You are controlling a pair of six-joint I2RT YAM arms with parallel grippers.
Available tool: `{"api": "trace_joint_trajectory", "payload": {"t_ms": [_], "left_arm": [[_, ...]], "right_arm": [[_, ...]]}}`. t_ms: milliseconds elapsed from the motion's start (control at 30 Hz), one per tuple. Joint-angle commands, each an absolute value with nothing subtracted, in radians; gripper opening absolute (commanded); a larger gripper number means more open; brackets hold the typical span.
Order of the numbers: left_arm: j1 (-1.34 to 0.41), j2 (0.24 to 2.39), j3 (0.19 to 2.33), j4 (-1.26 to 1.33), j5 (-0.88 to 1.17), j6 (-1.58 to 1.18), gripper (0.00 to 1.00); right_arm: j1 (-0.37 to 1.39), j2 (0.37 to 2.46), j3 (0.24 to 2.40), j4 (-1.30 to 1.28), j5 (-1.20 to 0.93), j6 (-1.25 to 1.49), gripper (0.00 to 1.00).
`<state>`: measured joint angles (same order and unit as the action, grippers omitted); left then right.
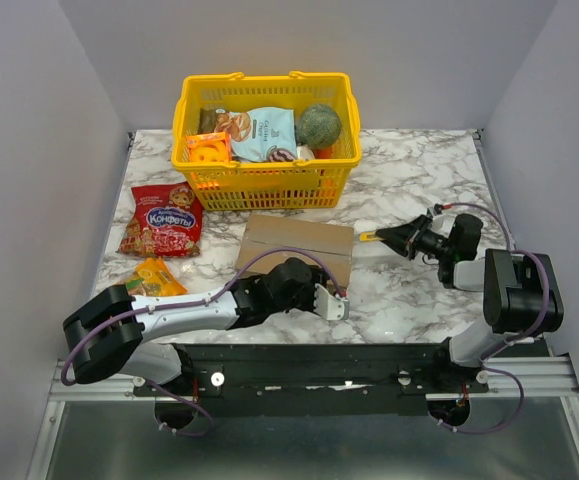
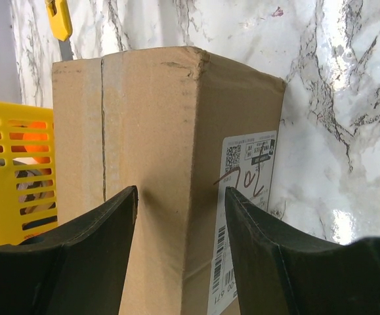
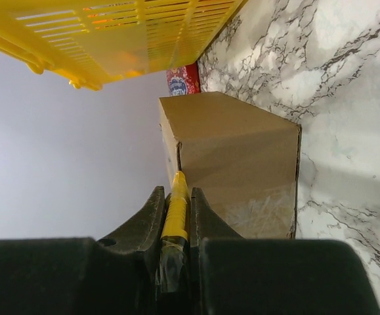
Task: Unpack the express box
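Centre of white-grey marbled tabletop (image 1: 419, 180): plain brown rectangular cardboard express box (image 1: 294, 245), lying flat, flaps closed, seam line down one face per left wrist view. Just far of it, nearly touching: yellow slotted plastic shopping basket (image 1: 266, 185) w/ snack packs and a round green item inside. White shipping label (image 2: 249, 197) w/ QR code, barcodes and red pen scrawl stuck on a side face of box. Left gripper (image 1: 334, 303) at box's near right corner, spread wide, one finger either side of box's corner edge; contact w/ cardboard can't be told. Right gripper (image 1: 397, 236) off to right of box, pinching yellow-handled box cutter (image 3: 176, 203) between both fingers, pointed left at box's right end; tip just beside cardboard edge, touching or not unclear. Left of box: red crinkly sweets bag (image 1: 161, 220) w/ Cyrillic lettering and, nearer, small orange packet (image 1: 157, 275), both flat on tabletop, apart from box.
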<state>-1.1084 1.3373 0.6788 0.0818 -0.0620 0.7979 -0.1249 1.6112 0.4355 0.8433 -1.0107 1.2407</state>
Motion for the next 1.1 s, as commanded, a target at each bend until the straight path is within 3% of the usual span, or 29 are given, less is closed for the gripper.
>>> {"api": "trace_joint_trajectory", "payload": {"t_ms": [0,400,667,1067], "left_arm": [[-1.114,1.348,0.698,0.112,-0.1,0.759,0.64],[-1.114,1.396,0.742,0.13,-0.175,0.669,0.64],[-1.114,1.407,0.759,0.117,-0.192,0.644,0.64],[-1.121,1.427,0.784,0.114,-0.207,0.62,0.62]], "right_arm": [[-0.107,1.589,0.425,0.824,-1.019,1.221,0.0],[-0.095,1.444,0.377,0.49,-0.968,1.06,0.0],[-0.084,1.263,0.304,0.407,-0.917,1.06,0.0],[-0.08,1.183,0.316,0.29,-0.868,1.028,0.01]]}}
